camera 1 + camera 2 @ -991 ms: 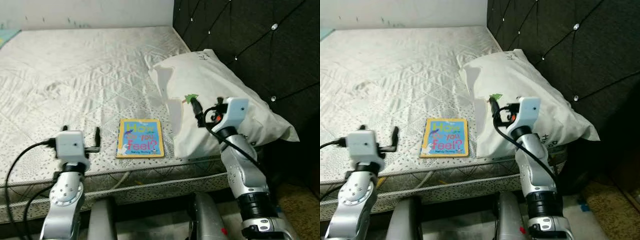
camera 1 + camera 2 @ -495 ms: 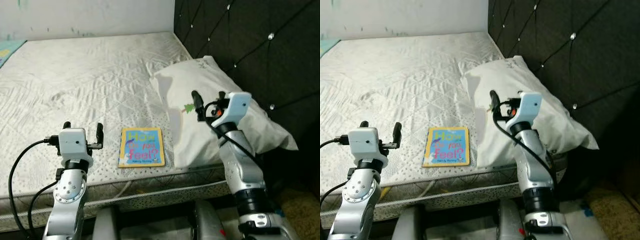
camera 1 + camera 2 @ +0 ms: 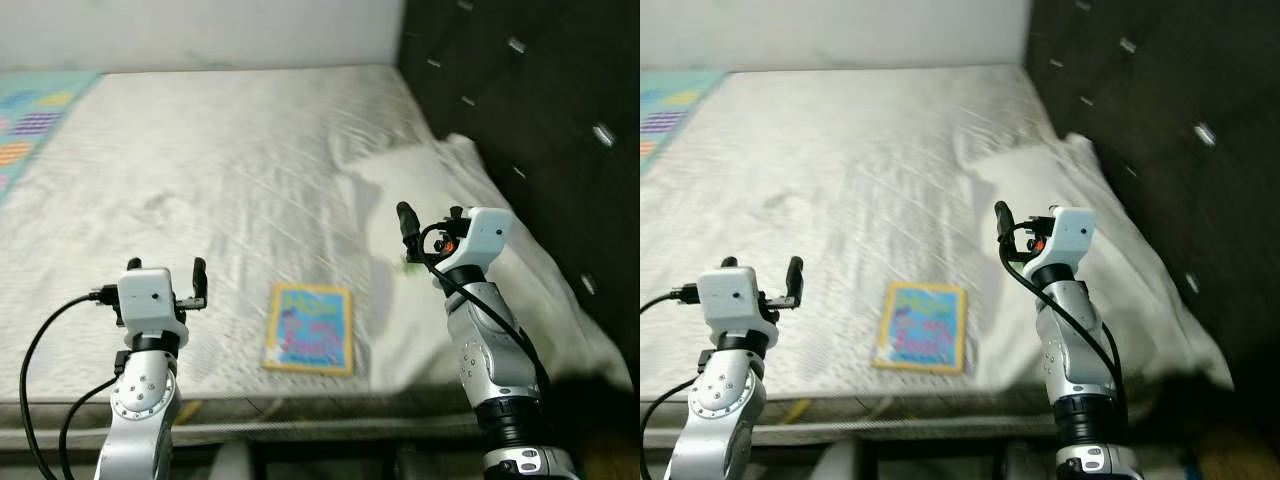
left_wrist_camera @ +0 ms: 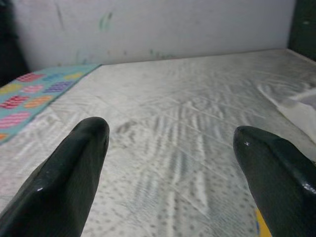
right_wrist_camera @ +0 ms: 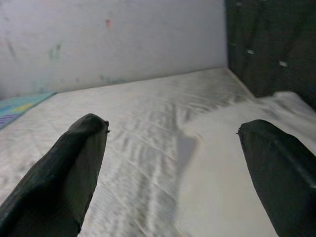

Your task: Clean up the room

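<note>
A bare mattress (image 3: 230, 150) with a pale quilted cover in a diamond stitch spreads across the bed, its near border speckled with small dark dots. It runs back to a plain white wall (image 3: 200, 30) marked by a few faint green and red smudges in the wrist views. Along the robot's right stands a dark tufted headboard (image 3: 540, 90) studded with shiny buttons. A patterned cloth (image 3: 40, 120) in teal with coloured blocks lies at the far left corner of the mattress. A white pillow (image 3: 500, 200) rests against the headboard on the right side, rumpled, with its near end reaching toward the mattress edge. The head views are slightly blurred. A thin picture book (image 3: 310, 328) lies flat on the mattress close to the front edge, just left of the pillow's near corner; its cover has a yellow border around a blue panel with pink and yellow lettering too blurred to read. The left tool (image 3: 165, 270) hovers above the front strip of the mattress, left of the book and apart from it, fingers spread and grasping nothing. The right tool (image 3: 1025, 220) is raised over the pillow, to the right of the book, its fingers likewise spread wide and empty in the right wrist view.
</note>
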{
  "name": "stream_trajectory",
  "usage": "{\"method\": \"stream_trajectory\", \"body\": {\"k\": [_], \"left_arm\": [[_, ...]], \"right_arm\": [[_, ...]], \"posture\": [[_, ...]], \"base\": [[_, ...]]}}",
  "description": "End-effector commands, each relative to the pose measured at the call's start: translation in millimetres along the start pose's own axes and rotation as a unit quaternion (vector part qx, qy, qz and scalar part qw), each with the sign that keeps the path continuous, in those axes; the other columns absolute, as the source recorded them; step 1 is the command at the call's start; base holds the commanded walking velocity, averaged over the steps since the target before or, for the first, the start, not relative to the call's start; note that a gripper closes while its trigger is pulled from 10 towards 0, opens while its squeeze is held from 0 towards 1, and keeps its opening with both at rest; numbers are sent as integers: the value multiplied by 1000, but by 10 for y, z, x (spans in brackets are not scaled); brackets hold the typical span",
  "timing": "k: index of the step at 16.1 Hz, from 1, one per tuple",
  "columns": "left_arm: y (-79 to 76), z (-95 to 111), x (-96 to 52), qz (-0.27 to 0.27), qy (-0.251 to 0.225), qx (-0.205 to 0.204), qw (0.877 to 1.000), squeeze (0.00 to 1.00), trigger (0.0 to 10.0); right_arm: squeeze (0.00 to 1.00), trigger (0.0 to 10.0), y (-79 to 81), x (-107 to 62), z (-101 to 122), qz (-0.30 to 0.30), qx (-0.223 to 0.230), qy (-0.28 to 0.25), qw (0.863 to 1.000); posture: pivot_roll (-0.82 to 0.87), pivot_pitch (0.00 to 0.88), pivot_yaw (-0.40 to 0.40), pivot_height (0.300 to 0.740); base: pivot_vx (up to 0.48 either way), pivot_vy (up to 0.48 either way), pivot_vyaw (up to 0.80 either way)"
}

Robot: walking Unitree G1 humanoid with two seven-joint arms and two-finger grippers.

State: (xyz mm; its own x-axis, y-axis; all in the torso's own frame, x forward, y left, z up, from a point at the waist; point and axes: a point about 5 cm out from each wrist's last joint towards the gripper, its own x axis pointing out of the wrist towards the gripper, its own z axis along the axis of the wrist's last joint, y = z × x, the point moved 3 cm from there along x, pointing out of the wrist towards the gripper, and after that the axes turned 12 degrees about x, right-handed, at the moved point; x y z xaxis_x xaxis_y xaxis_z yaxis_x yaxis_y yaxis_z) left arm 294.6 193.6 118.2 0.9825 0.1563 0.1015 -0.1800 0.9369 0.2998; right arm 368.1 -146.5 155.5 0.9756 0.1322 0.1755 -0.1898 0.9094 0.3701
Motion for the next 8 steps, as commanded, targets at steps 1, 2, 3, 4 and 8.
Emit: {"method": "stream_trajectory", "body": {"k": [1,2,3,4,8], "left_arm": [[-54,43,4,-14,-6,8,1000,0,10000],[-66,59,35,-15,-8,3,1000,0,10000],[-63,70,67,-10,-6,-1,1000,0,10000],[-49,82,92,-1,-4,3,1000,0,10000],[-65,93,56,-2,1,-9,1000,0,10000]], "right_arm": [[0,10000,16,2,54,-4,-1,-11,1000],[0,10000,30,4,54,-3,-2,-11,1000],[0,10000,54,7,51,0,-4,-11,1000],[0,10000,69,16,58,3,-8,-11,1000],[0,10000,-6,33,126,-11,-19,-15,1000]], "posture": [[-8,0,32,718],[-13,0,34,727],[-19,0,36,737],[-18,0,32,740],[-19,0,21,740]], "base": [[0,0,0],[0,0,0],[0,0,0],[0,0,0],[0,0,0]]}}
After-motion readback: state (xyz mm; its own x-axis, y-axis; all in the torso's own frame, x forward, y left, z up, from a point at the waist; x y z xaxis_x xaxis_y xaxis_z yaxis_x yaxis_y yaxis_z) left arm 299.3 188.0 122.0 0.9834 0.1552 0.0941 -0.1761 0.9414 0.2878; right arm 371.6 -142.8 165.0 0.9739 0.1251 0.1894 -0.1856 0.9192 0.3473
